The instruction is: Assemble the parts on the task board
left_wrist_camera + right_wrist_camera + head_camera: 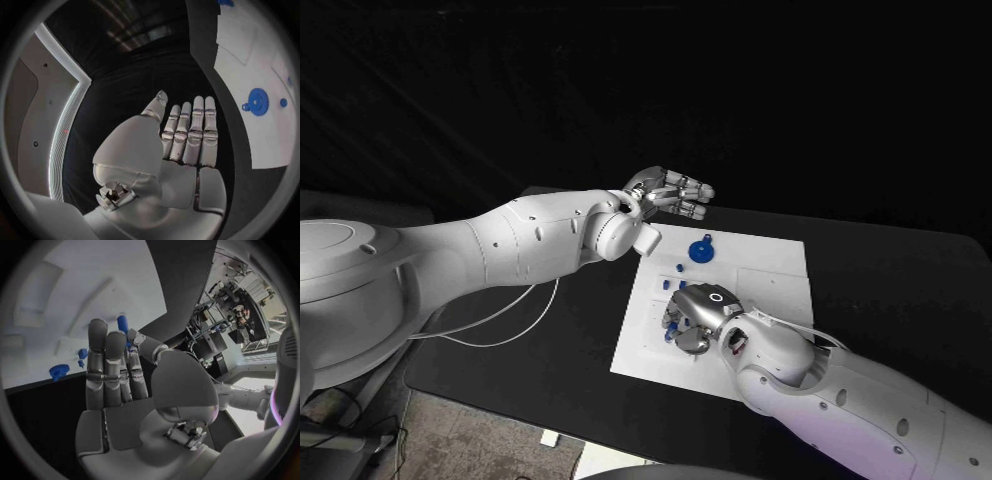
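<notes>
Still early on by the look of it, with the round blue part (701, 249) lying loose on the task board (776, 290), small blue parts (678, 268) near it, left hand (672, 193) empty and flat-fingered off the board, right hand (697, 318) low over it, pinching a small blue piece (123, 323).

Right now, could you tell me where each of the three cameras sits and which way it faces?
Head view: from the robot's head, down at the black table and white task board; both arms, the left hand and the right hand show.
Left wrist view: behind the left hand, fingers straight, looking past it at the board's edge.
Right wrist view: behind the right hand, looking onto the board.
Shared: the round blue part appears in head and left wrist views.
</notes>
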You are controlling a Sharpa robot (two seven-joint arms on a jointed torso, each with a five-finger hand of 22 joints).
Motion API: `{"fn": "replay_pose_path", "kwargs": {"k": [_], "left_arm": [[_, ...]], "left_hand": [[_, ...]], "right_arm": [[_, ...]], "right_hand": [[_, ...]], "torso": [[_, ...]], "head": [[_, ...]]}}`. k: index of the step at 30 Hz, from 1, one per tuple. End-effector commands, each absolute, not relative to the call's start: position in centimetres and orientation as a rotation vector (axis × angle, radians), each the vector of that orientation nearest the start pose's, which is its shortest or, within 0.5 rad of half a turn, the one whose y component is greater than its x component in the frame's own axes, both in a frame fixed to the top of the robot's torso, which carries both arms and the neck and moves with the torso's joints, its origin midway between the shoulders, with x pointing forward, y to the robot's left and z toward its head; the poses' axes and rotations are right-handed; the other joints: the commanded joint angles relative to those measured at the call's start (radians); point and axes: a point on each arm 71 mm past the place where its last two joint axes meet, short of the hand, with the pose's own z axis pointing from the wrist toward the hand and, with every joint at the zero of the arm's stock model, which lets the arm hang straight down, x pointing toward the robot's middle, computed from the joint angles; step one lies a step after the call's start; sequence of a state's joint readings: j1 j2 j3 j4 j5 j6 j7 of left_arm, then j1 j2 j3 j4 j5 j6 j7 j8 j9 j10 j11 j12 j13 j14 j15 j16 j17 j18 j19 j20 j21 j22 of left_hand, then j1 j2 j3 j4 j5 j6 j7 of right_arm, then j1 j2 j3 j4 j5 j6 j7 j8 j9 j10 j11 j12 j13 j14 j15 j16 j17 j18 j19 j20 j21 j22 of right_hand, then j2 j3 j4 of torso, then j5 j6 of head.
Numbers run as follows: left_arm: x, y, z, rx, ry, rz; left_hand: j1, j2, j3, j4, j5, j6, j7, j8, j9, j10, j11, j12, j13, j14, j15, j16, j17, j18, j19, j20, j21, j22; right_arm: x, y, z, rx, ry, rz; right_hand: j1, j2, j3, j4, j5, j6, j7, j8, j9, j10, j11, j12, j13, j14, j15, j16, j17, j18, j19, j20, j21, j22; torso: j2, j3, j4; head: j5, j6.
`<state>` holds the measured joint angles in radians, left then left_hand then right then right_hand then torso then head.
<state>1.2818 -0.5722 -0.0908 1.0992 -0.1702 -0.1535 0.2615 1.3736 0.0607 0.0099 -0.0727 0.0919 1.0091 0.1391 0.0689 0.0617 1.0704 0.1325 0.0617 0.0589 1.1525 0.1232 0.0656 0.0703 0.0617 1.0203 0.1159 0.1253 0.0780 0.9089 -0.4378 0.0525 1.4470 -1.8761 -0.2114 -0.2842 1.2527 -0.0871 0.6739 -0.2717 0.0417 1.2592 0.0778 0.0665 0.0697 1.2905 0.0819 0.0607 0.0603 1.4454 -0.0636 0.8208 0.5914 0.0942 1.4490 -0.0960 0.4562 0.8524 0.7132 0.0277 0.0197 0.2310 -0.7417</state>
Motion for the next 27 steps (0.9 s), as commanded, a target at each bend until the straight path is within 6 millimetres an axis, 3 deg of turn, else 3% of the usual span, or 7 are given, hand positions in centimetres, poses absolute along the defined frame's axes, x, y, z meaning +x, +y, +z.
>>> {"fn": "replay_pose_path", "kwargs": {"k": [1,14,19,27], "left_arm": [[56.5,18.3,-17.9,-0.902,1.592,-1.433],[56.5,18.2,-17.9,-0.901,1.598,-1.434],[56.5,18.3,-18.0,-0.904,1.602,-1.430],[56.6,18.3,-18.0,-0.906,1.606,-1.428]], "left_hand": [[-0.001,0.006,0.002,0.003,-0.002,-0.001,0.006,-0.003,0.001,-0.002,0.008,-0.003,0.000,0.005,0.000,-0.001,0.000,0.003,0.002,-0.005,0.006,0.000],[0.000,0.007,0.002,0.004,-0.002,-0.002,0.006,-0.003,0.000,-0.004,0.009,-0.003,0.000,0.004,0.000,-0.001,0.000,0.003,0.001,-0.005,0.007,0.000],[0.000,0.007,0.000,0.005,-0.002,-0.003,0.007,-0.003,0.000,-0.005,0.009,-0.003,0.000,0.004,0.000,-0.001,0.000,0.003,0.001,-0.005,0.007,0.000],[0.000,0.007,0.000,0.005,-0.002,-0.003,0.007,-0.003,0.000,-0.005,0.009,-0.003,0.000,0.004,0.000,-0.001,0.000,0.003,0.001,-0.005,0.007,0.000]], "right_arm": [[41.7,-1.8,-27.4,-0.459,1.713,0.696],[41.3,-1.7,-28.5,-0.500,1.762,0.691],[41.2,-1.7,-28.6,-0.502,1.767,0.694],[41.1,-1.8,-28.8,-0.502,1.771,0.691]], "right_hand": [[0.003,0.009,0.004,0.000,0.006,0.010,0.000,-0.002,0.001,0.066,-0.057,0.003,0.001,0.003,-0.007,-0.002,0.001,0.023,0.005,0.001,-0.006,0.001],[0.003,0.010,0.002,-0.001,0.006,0.009,0.000,-0.002,0.001,0.064,-0.057,0.003,0.001,0.002,-0.006,-0.003,0.001,0.023,0.006,0.001,-0.014,0.010],[0.003,0.010,0.002,-0.001,0.006,0.009,0.000,-0.002,0.001,0.064,-0.057,0.003,0.001,0.002,-0.006,-0.003,0.001,0.023,0.006,0.001,-0.014,0.010],[0.003,0.010,0.002,-0.001,0.006,0.009,0.000,-0.002,0.001,0.064,-0.057,0.003,0.001,0.002,-0.006,-0.003,0.001,0.023,0.006,0.001,-0.014,0.010]], "torso": [[0.000,-0.0002,0.0001],[0.001,0.0003,0.0013],[0.001,0.0001,0.0002],[0.000,-0.0002,-0.0001]], "head": [[0.000,0.001],[0.000,-0.003],[0.012,-0.011],[0.009,-0.015]]}}
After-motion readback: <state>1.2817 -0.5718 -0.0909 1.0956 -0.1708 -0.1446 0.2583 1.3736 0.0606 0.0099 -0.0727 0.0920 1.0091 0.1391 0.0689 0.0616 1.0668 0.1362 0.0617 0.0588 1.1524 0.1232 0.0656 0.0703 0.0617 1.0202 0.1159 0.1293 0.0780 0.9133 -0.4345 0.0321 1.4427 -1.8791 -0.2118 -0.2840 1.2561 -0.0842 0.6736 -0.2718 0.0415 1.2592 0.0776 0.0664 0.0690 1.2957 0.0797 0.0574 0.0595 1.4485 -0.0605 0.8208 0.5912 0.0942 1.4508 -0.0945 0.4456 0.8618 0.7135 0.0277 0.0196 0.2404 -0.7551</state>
